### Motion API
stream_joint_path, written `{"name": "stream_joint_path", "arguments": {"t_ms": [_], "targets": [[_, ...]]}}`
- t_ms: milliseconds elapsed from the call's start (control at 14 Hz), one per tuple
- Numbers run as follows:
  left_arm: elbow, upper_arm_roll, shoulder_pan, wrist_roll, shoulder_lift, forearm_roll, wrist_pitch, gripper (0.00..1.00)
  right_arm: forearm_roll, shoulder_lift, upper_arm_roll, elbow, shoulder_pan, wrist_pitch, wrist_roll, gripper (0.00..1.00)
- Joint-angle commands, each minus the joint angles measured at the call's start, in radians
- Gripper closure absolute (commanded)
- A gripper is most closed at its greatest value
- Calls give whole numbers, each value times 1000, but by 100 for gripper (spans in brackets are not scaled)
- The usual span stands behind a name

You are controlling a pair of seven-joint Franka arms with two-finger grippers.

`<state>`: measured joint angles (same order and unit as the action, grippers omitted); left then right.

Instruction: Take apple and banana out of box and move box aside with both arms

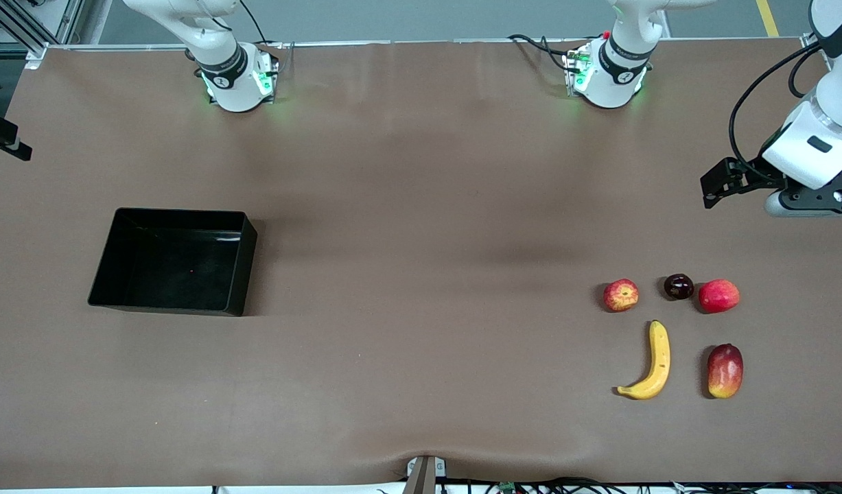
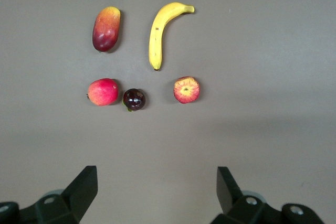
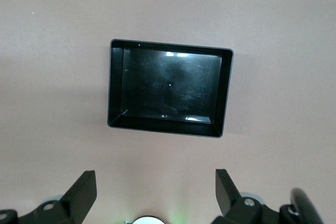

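Observation:
The yellow banana (image 1: pixel 654 363) lies toward the left arm's end of the table, and the left wrist view shows it too (image 2: pixel 160 30). The small red apple (image 1: pixel 621 295) with yellow streaks lies just farther from the front camera; it also shows in the left wrist view (image 2: pixel 186 89). The glossy black box (image 1: pixel 242 274) stands empty toward the right arm's end, and the right wrist view shows it as well (image 3: pixel 116 82). My left gripper (image 1: pixel 805 200) hangs high, open and empty (image 2: pixel 157 192), with the fruits below it. My right gripper (image 3: pixel 156 192) is open and empty, high above the table between its base and the box, partly in the front view at its left edge.
A dark round plum (image 1: pixel 679 286) and a red fruit (image 1: pixel 718 296) lie in a row with the apple. A red-yellow mango (image 1: pixel 725 370) lies beside the banana. The arm bases (image 1: pixel 239 82) stand along the table's back edge. The brown table (image 1: pixel 421 274) is bare in the middle.

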<state>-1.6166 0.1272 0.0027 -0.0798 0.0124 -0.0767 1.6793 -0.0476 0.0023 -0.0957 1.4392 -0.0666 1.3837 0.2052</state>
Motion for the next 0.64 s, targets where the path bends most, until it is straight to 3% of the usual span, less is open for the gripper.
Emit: {"name": "stream_joint_path", "arguments": {"t_ms": [0,286,571], "targets": [[6,5,5,3,-11,20,-3,0,15,-19,13,26,2,0,-12,0],[40,3,10,-2,-3,49,-6,0,14,-21,14,26,14,2,-13,0],[47,3,11,2,-2,51,-6,0,23,-42,10,29,11,-28,-159,0]]}}
